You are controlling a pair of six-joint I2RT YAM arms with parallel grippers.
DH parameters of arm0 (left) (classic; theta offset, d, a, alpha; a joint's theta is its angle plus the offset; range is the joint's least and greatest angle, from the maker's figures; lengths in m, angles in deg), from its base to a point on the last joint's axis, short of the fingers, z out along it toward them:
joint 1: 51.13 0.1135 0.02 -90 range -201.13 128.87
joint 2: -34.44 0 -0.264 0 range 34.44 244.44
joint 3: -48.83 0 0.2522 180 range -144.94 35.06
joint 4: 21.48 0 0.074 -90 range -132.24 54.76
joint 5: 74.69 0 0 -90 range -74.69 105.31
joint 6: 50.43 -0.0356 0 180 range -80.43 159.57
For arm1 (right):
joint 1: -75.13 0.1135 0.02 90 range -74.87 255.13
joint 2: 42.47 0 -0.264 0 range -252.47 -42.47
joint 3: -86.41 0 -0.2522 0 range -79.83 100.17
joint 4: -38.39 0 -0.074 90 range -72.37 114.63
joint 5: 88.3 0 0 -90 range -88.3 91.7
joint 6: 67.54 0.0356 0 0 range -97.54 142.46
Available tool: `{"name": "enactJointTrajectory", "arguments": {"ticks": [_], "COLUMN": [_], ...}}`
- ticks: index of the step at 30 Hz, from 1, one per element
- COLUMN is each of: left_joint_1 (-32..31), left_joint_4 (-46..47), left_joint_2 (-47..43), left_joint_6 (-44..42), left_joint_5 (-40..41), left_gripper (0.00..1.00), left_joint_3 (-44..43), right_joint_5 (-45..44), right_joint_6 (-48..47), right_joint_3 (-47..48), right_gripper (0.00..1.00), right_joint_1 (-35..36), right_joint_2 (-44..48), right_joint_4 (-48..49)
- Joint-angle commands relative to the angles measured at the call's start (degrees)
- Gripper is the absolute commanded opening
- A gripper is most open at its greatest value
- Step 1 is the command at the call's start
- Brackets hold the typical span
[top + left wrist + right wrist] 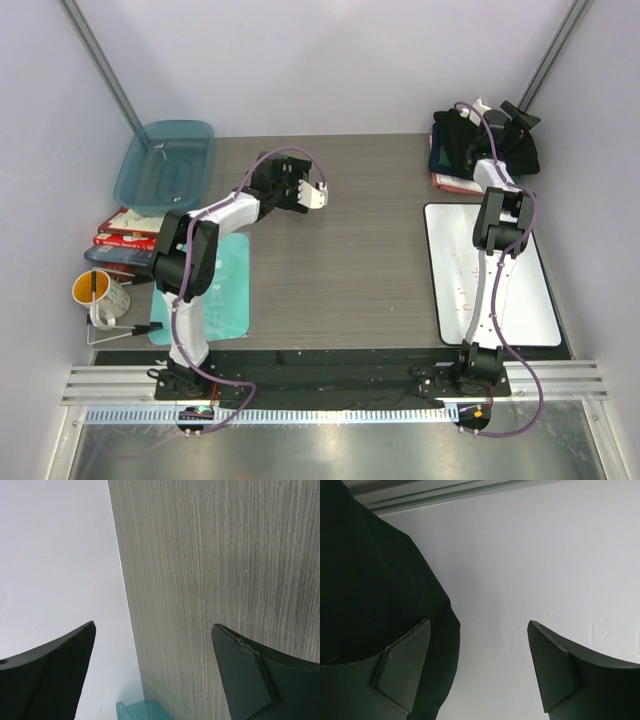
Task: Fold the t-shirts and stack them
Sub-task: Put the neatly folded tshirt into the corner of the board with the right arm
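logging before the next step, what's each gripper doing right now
Left gripper: open, holding nothing, over the table.
Right gripper: open, empty, beside the black t-shirt.

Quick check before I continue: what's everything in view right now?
t-shirts: one pile, count unclear, black over navy and pinkish; far right corner
tub: one, teal; far left corner
mat: one, teal; near left
board: one, white; right side
books: one stack, reddish; left edge
mug: one, white, yellow inside; near left
left pincer: open; centre-left
right pincer: open; beside the black shirt
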Motion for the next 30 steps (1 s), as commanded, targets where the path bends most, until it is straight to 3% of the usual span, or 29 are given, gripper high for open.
{"name": "enactJointTrajectory", "arguments": {"ticks": [1, 5, 7, 12, 16, 21, 22, 24, 25, 30], "left_joint_1": [-0.1, 0.0, 0.3, 0.9, 1.2, 2.2, 2.5, 3.8, 4.2, 6.9], "left_joint_4": [0.0, 1.3, 1.4, 6.3, 7.4, 0.3, -0.8, -4.5, -5.4, -7.3], "left_joint_2": [-0.2, -0.4, 0.1, -1.1, -4.6, -9.0, -9.3, -10.3, -10.5, -14.6], "left_joint_6": [-0.4, 3.0, 9.2, 19.3, 31.6, 47.6, 49.9, 55.5, 57.2, 62.8], "left_joint_5": [-0.6, 0.7, 1.8, 7.5, 10.8, 10.1, 10.2, 9.5, 8.8, 8.4], "left_gripper": [0.97, 0.98, 0.98, 1.0, 1.0, 1.0, 1.0, 1.0, 1.0, 1.0], "left_joint_3": [-1.8, -2.1, -4.3, -5.1, -4.7, -7.7, -8.4, -10.2, -10.6, -9.1], "right_joint_5": [1.4, -2.4, -3.9, -6.1, -3.4, 7.2, 8.9, 10.8, 10.4, 16.3], "right_joint_6": [5.6, 6.3, 9.1, 24.0, 37.7, 53.0, 54.8, 57.4, 59.0, 62.9], "right_joint_3": [-0.2, 2.9, 6.9, 7.9, 6.0, -1.3, -2.0, -4.1, -7.0, -13.2], "right_gripper": [0.86, 0.88, 0.89, 1.0, 1.0, 0.99, 0.82, 0.76, 0.99, 1.0], "right_joint_1": [1.1, 1.5, 1.4, 2.1, 3.9, 7.7, 8.3, 9.7, 11.1, 14.2], "right_joint_2": [-0.8, -0.8, 0.0, 9.1, 17.8, 28.8, 29.7, 30.9, 32.2, 36.0], "right_joint_4": [-5.2, -2.5, -4.5, -15.7, -26.5, -40.3, -42.6, -47.8, -48.2, -49.6]}}
